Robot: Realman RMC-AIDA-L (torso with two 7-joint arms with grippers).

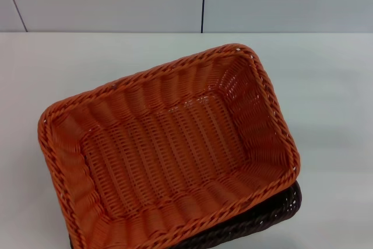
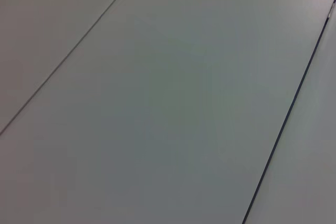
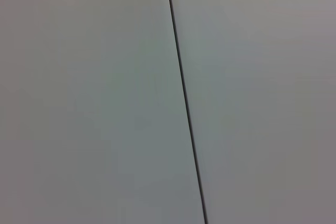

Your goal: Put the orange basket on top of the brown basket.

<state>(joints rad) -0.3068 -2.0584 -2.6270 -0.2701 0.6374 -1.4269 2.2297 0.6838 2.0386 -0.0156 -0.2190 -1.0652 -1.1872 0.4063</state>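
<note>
The orange basket (image 1: 166,150) sits askew atop the brown basket (image 1: 274,211), mostly hidden, on a white table (image 1: 332,86); neither gripper visible.

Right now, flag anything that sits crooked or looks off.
The orange basket sits on the brown basket, which shows only along its near right edge. Both lie skewed to the table edge. No damage shows.
</note>
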